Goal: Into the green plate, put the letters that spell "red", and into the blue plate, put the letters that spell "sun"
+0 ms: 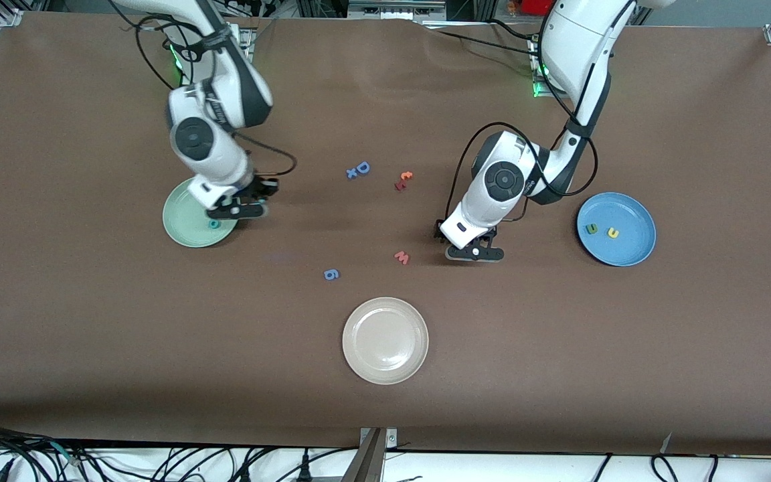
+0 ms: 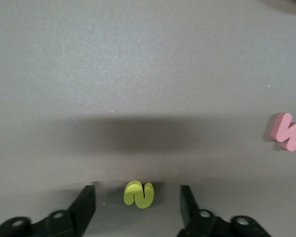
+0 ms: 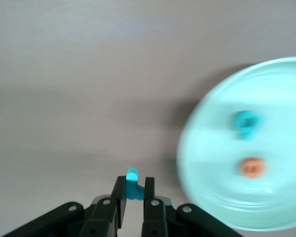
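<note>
A yellow "s" (image 2: 138, 194) stands on the brown table between the fingers of my left gripper (image 2: 137, 191), which is open and touches the letter on neither side. In the front view that gripper (image 1: 474, 253) is low over the table beside the red "w" (image 1: 402, 257). My right gripper (image 3: 134, 186) is shut on a small teal letter (image 3: 133, 183), just off the rim of the green plate (image 3: 212, 197). A teal letter (image 3: 246, 123) and an orange letter (image 3: 251, 168) lie in that plate. The blue plate (image 1: 633, 251) holds an olive letter (image 1: 590, 229) and a yellow letter (image 1: 614, 233).
A beige-white plate (image 1: 385, 365) sits nearest the front camera. A blue "g" (image 1: 331, 274) lies between it and the green plate (image 1: 181, 227). A blue "D" (image 1: 363, 167) with a small blue "x" (image 1: 352, 174), an orange "t" (image 1: 405, 177) and a red letter (image 1: 399, 185) lie mid-table.
</note>
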{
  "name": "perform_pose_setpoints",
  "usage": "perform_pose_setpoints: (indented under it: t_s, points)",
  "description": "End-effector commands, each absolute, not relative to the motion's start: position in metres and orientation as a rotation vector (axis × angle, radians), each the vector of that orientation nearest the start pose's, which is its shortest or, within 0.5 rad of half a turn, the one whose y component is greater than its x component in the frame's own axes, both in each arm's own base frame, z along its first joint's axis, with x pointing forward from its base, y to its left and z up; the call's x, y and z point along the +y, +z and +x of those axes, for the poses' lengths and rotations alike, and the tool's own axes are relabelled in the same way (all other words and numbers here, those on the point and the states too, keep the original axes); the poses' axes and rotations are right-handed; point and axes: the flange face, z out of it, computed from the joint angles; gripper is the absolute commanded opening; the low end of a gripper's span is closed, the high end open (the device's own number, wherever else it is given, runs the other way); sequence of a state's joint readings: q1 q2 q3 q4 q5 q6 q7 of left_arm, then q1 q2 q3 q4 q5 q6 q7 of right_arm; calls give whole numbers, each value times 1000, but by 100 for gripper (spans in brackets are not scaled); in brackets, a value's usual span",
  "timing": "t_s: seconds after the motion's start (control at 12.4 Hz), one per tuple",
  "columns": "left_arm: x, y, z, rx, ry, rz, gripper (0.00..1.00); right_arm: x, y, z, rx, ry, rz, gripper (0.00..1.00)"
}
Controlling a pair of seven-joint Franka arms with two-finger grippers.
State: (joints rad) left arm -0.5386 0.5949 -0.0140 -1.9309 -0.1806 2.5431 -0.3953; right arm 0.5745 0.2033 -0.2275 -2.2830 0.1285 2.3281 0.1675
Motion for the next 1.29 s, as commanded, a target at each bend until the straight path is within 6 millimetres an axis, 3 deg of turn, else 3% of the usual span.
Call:
perform_pose_setpoints:
  t_s: [0.0, 0.16, 0.4, 0.48, 0.64, 0.73, 0.89, 1.13, 1.21]
  points:
    - [-328, 171, 535, 0, 60, -3250, 69, 115, 261, 491, -212, 310, -3110, 2]
    - [-326, 165, 533, -6, 78, -3244, 69, 77, 242, 501, -232, 297, -3131, 2]
    - [-326, 165, 532, 1, 79, -3243, 59, 12, 206, 506, -314, 311, -3147, 4]
    - [-325, 164, 532, -1, 80, -3241, 56, 9, 202, 507, -330, 311, -3150, 5]
    - [-325, 164, 532, 2, 82, -3240, 48, 10, 198, 506, -332, 327, -3150, 36]
    - [-325, 164, 532, 2, 82, -3240, 43, 10, 198, 505, -329, 334, -3150, 72]
    - [-324, 164, 533, 4, 80, -3241, 37, 13, 201, 506, -319, 330, -3147, 87]
    - [-324, 163, 532, 4, 82, -3240, 25, 23, 215, 508, -312, 315, -3137, 90]
    - [-324, 163, 532, 7, 82, -3240, 22, 35, 231, 518, -274, 294, -3137, 91]
